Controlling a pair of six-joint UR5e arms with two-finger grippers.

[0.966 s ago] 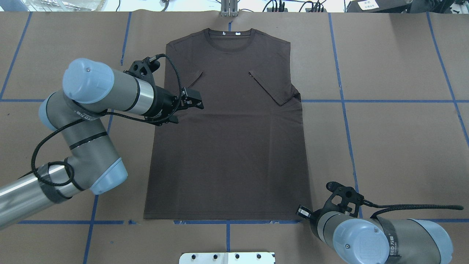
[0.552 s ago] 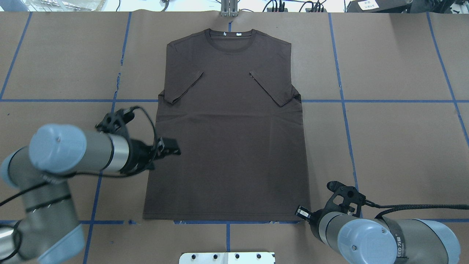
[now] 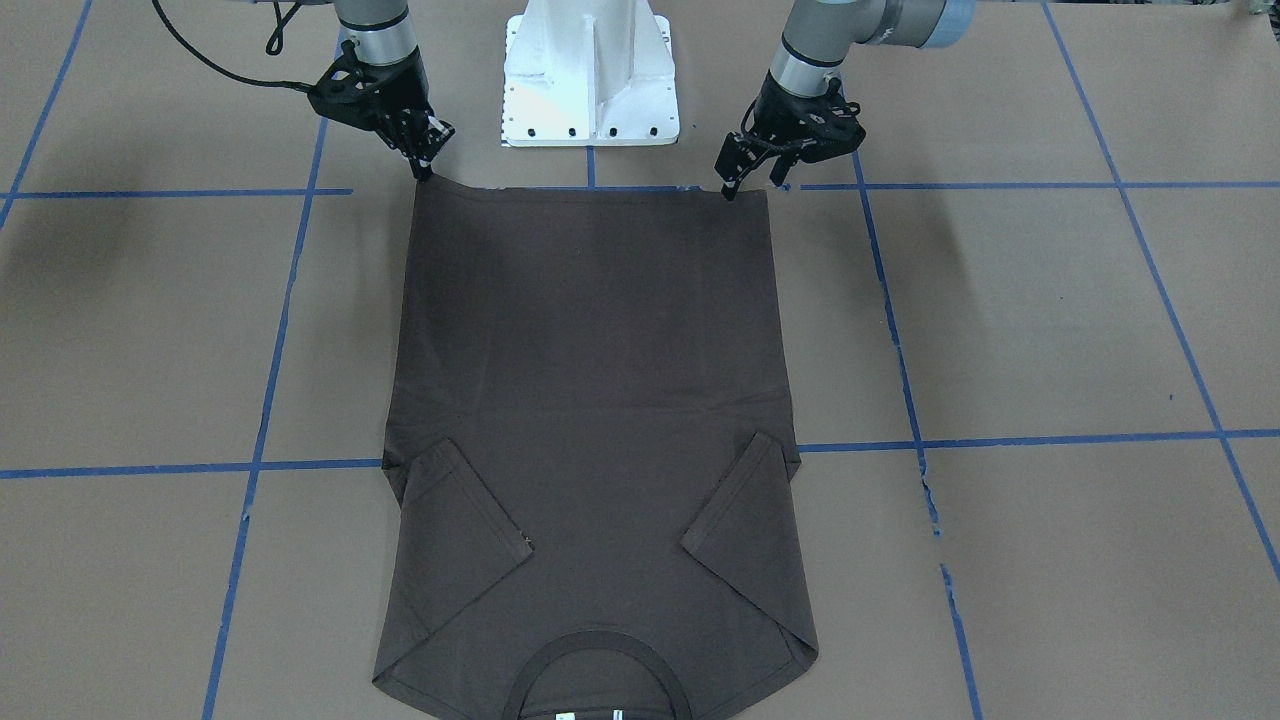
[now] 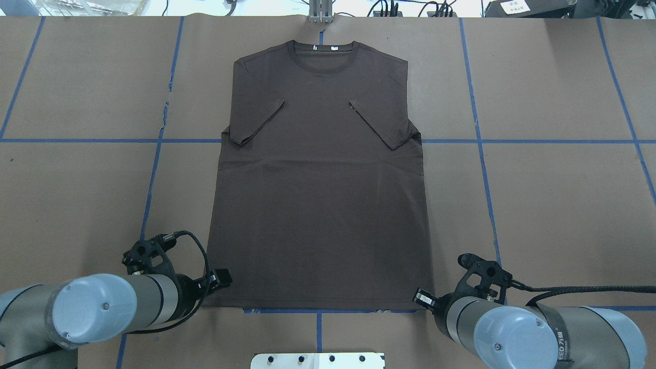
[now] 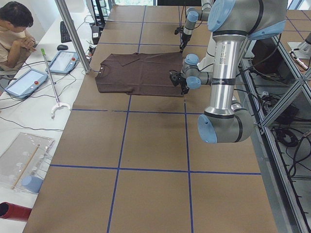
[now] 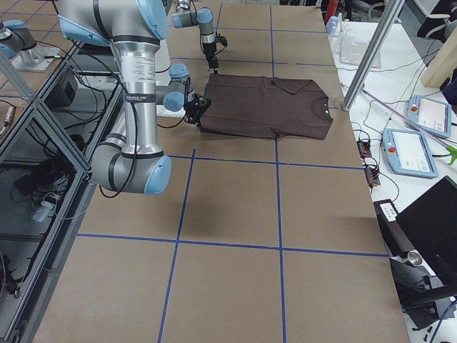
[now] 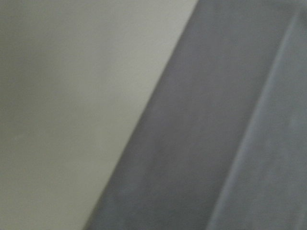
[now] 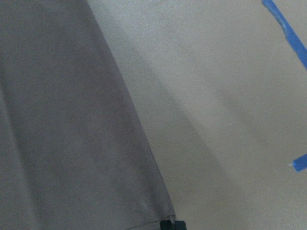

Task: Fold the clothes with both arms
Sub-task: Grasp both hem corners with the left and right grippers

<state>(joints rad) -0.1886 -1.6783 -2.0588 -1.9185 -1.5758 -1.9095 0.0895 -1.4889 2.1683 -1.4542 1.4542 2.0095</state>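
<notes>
- A dark brown T-shirt [image 4: 323, 205] lies flat on the paper-covered bench [image 4: 553, 205], straight out from the white pedestal base [image 3: 590, 70]. Its hem [image 4: 318, 306] is the edge nearest the base and its collar [image 4: 324, 56] the edge farthest from it.
- Done so far, judging by how it lies: both short sleeves [image 4: 256, 120] are turned in over the chest, so the shirt is a narrow oblong.
- Left to do, as I judge it: the cross fold, hem up toward the collar. The hem is not yet lifted and no cross fold shows.
- The left pincer [image 3: 748, 182] is at the hem corner to one side of the base. Its fingers look spread, with nothing pinched.
- The right pincer [image 3: 425, 165] is at the hem corner on the base's other side, tip touching the cloth. It is pinching the cloth.
- The front-facing view shows both pincer tips at the corners. In the overhead view the wrists partly hide them.
- Only the overhead view shows both white neck labels inside the collar clearly.
- The right wrist view shows the hem corner with a dark fingertip just at it. The left wrist view is a blur of cloth edge and bench.
- The side views alone show a seated person [image 5: 14, 29] beyond the bench side farthest from the base.
</notes>
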